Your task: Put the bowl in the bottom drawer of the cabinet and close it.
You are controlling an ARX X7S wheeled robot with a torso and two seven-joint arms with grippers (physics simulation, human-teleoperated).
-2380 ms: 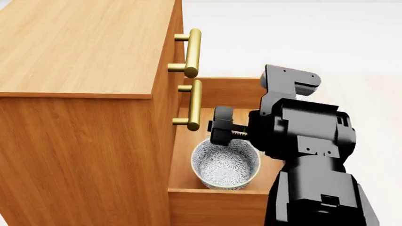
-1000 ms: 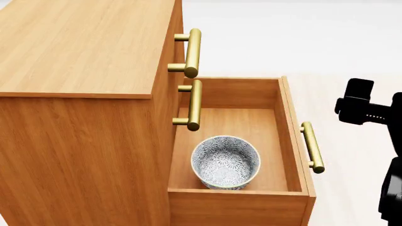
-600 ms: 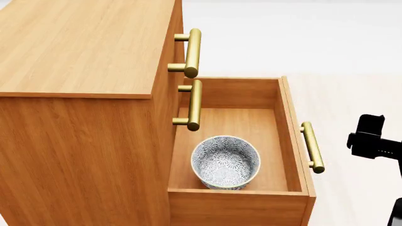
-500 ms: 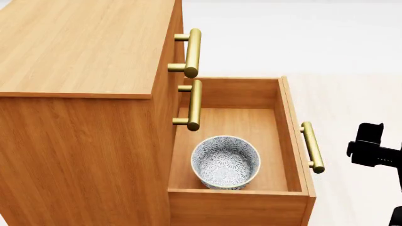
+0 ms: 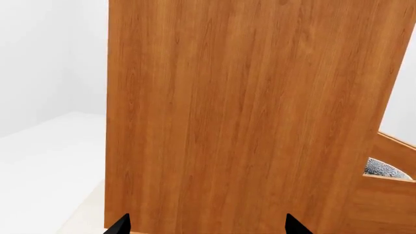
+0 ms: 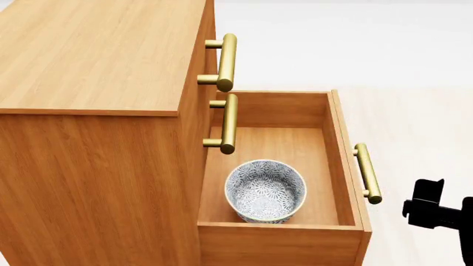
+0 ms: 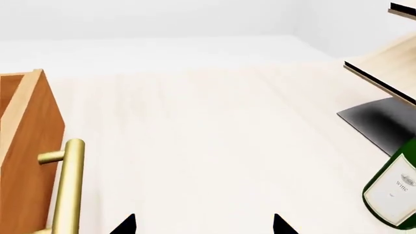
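**Resting in the open bottom drawer, the bowl is clear of both grippers**

Standing upright on its foot, the bowl (image 6: 265,190) is seen in the head view inside the bottom drawer (image 6: 296,145), close to the drawer's near wall and nearer the cabinet-side edge than the front panel. The drawer is pulled well out of the cabinet (image 6: 96,100), and its floor is bare between the bowl and the far wall. A strip of bare floor is also left between the bowl and the front panel. The two upper handles (image 6: 225,91) overhang the drawer's inner edge above the bowl. The drawer handle (image 6: 367,173) stands out from the front panel, with pale floor (image 6: 414,111) lying open beyond it.

The right gripper (image 6: 428,206) is found just beyond that handle, apart from it, at the lower right edge of the head view, where most of it is cut off. In the right wrist view its two dark fingertips (image 7: 124,225) are seen set wide apart with nothing between them, and the handle (image 7: 67,187) runs beside one tip. A green bottle (image 7: 395,187) and a pale slanted rack (image 7: 383,73) are cut by that view's edge.

The left gripper (image 5: 204,225) is shown only by two dark tips at the picture's edge, likewise spread and empty, facing the cabinet's plain side panel (image 5: 247,112). Only a sliver of the bowl's rim (image 5: 385,169) is visible there past the panel's corner.
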